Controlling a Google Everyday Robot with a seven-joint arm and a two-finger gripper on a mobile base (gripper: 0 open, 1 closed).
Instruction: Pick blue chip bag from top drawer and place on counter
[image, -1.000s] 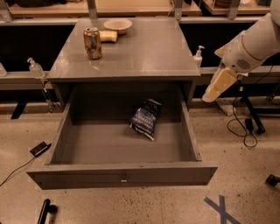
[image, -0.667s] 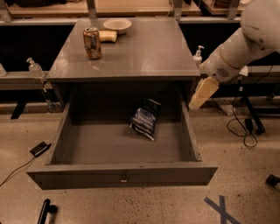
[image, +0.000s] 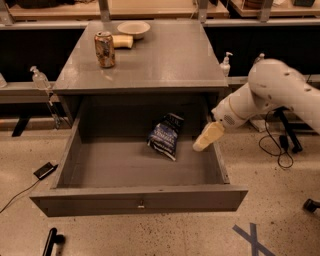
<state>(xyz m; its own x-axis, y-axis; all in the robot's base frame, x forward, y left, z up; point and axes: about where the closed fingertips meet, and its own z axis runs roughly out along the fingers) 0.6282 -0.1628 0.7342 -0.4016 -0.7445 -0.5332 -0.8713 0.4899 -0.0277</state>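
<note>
The blue chip bag (image: 166, 135) lies crinkled on the floor of the open top drawer (image: 140, 202), right of centre toward the back. My gripper (image: 208, 136) hangs over the drawer's right side, a short way right of the bag and not touching it. The white arm reaches in from the right. The grey counter (image: 165, 57) sits above the drawer.
A brownish drink can (image: 104, 49), a yellow sponge-like block (image: 122, 41) and a pale bowl (image: 133, 28) stand at the counter's back left. Pump bottles (image: 226, 64) flank the cabinet. Cables and a small dark device (image: 45, 170) lie on the floor.
My gripper has moved left and down, from outside the cabinet's right edge to over the drawer's right side, closer to the bag. The bag has not moved.
</note>
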